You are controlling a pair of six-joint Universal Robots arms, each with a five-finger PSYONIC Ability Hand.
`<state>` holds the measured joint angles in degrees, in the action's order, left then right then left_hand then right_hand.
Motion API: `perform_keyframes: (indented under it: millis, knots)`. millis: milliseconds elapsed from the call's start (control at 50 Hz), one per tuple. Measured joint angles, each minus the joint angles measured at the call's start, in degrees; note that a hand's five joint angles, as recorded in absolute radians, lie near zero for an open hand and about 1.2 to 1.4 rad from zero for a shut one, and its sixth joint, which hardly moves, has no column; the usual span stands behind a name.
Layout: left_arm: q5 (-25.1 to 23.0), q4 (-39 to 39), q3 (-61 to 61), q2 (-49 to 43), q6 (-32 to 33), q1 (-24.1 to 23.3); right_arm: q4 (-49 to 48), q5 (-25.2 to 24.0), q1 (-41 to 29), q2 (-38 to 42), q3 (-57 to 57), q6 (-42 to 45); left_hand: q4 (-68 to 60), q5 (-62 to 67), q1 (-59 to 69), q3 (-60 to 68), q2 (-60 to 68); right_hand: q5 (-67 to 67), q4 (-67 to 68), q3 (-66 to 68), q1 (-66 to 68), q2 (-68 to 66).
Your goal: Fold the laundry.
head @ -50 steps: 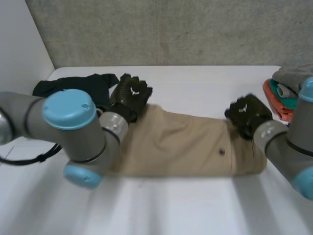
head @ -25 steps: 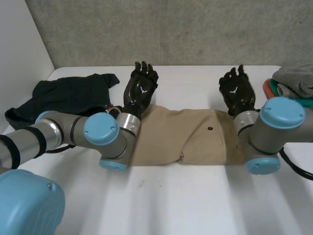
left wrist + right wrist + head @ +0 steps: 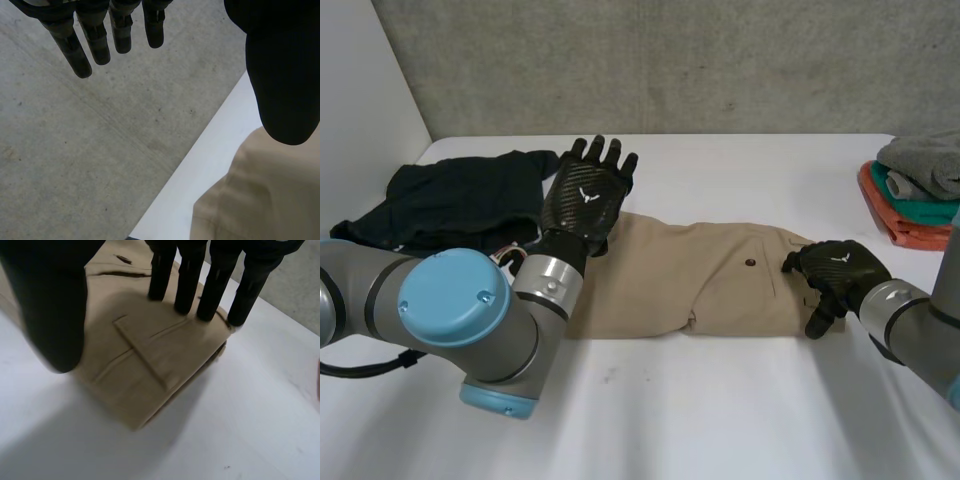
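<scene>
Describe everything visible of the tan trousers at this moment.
The tan trousers lie flat across the middle of the white table, folded into a long band of layered, woven-looking cloth with soft creases. A dark button sits beside a pocket slit near the waist end. The right hand is coming down open just over that end, fingertips at its far edge. The left hand hovers open above the other end.

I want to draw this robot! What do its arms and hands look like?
Both arms are fat grey tubes; the left arm has light-blue caps. The left robot hand and right robot hand are black, with silvery wrists; the left has a small white mark.
</scene>
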<state>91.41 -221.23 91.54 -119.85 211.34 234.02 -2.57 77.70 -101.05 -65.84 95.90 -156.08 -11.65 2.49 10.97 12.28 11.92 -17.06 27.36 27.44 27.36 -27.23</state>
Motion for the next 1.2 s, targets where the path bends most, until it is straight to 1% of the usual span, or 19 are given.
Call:
perform_keyframes:
  millis: [80,120,240,420,480,580,660,740,760,780,800,820,840,860,900,940,1000,1120,1200]
  knots:
    - [0.05,0.47,-0.14,-0.07,0.08,-0.09,-3.72,1.62,0.27,2.87,-0.29,0.67,0.00,0.00,0.00,0.00,0.00,-27.32,28.56,28.46,24.11,-29.33]
    - [0.06,0.59,-0.23,0.06,0.19,-0.12,-4.89,3.17,0.72,3.78,-0.56,1.52,0.00,0.00,0.00,0.00,0.00,-35.00,37.84,37.37,30.70,-37.94]
    - [0.09,0.88,0.02,1.64,0.38,-0.13,-6.98,7.63,3.17,2.62,0.19,7.15,0.00,0.00,0.00,0.00,0.00,-37.40,40.55,39.16,32.33,-39.36]
    - [0.09,1.24,1.85,5.67,0.29,0.06,-9.76,9.62,5.24,-4.34,2.42,25.98,0.00,0.00,0.00,0.00,0.00,-39.13,40.82,39.51,34.55,-39.84]
    - [0.10,1.38,2.72,6.72,0.22,0.12,-11.61,9.08,2.28,-4.89,1.60,30.76,0.00,0.00,0.00,0.00,0.00,-39.52,40.92,39.51,35.96,-39.84]
    - [0.31,1.82,4.21,8.14,0.12,0.26,-17.08,6.57,-8.30,-3.48,-0.77,36.52,0.00,0.00,0.00,0.00,0.00,-40.06,41.37,40.12,36.16,-39.84]
    - [0.49,2.39,5.58,9.27,0.06,0.45,-22.39,1.30,-19.15,0.62,-2.20,42.27,0.00,0.00,0.00,0.00,0.00,-40.39,41.58,40.65,36.16,-39.84]
    - [0.53,2.76,6.45,9.97,0.04,0.61,-24.64,-4.92,-25.58,4.82,-2.59,47.40,0.00,0.00,0.00,0.00,0.00,-40.38,41.62,40.65,36.16,-39.84]
    - [0.54,2.83,6.61,10.10,0.04,0.67,-24.86,-6.37,-26.64,5.82,-2.65,48.39,0.00,0.00,0.00,0.00,0.00,-40.18,41.27,40.41,36.07,-39.64]
    - [0.53,2.86,6.69,10.17,0.03,0.72,-24.95,-7.67,-27.48,6.70,-2.67,49.17,0.00,0.00,0.00,0.00,0.00,-34.81,34.55,33.84,30.25,-33.13]
    - [0.54,2.90,6.76,10.24,0.04,0.79,-24.98,-8.81,-28.08,7.44,-2.69,49.72,0.00,0.00,0.00,0.00,0.00,-25.73,26.75,25.91,21.16,-24.96]
    - [0.53,2.93,6.79,10.31,0.03,0.89,-24.92,-10.14,-28.67,8.25,-2.70,50.20,0.00,0.00,0.00,0.00,0.00,-11.36,12.00,11.30,7.12,-9.47]
    - [0.53,2.94,6.80,10.35,0.04,0.98,-24.80,-10.92,-28.93,8.74,-2.69,50.37,0.00,0.00,0.00,0.00,0.00,-1.36,0.87,0.33,-2.45,1.30]
    - [0.53,2.94,6.77,10.37,0.03,1.05,-24.68,-11.43,-29.02,8.96,-2.68,50.22,0.00,0.00,0.00,0.00,0.00,0.90,-1.31,-1.80,-4.10,3.25]
    - [0.53,2.91,6.48,10.36,-0.02,1.17,-24.56,-11.80,-28.87,8.12,-2.56,48.19,0.00,0.00,0.00,0.00,0.00,11.30,-12.12,-12.34,-12.11,12.47]
    - [0.51,2.85,5.93,10.34,-0.13,1.26,-24.42,-11.82,-28.28,5.82,-2.22,43.60,0.00,0.00,0.00,0.00,0.00,13.56,-14.80,-15.11,-14.09,15.06]
    - [0.52,2.81,4.55,10.19,-0.66,1.32,-24.46,-11.61,-26.57,0.86,-1.55,32.90,0.00,0.00,0.00,0.00,0.00,14.47,-15.48,-15.45,-14.09,15.18]
    - [0.33,3.23,-1.28,9.40,-5.67,0.77,-23.31,-10.87,-19.08,-9.88,-0.96,-3.02,-0.01,-0.01,0.20,0.00,0.00,14.53,-15.48,-15.68,-14.44,15.19]
    - [-0.12,5.53,-6.04,7.63,-11.37,-0.23,-19.02,-10.42,-12.86,-12.90,-2.24,-18.78,-0.01,0.00,0.20,0.00,0.00,14.53,-15.48,-15.68,-14.44,15.20]
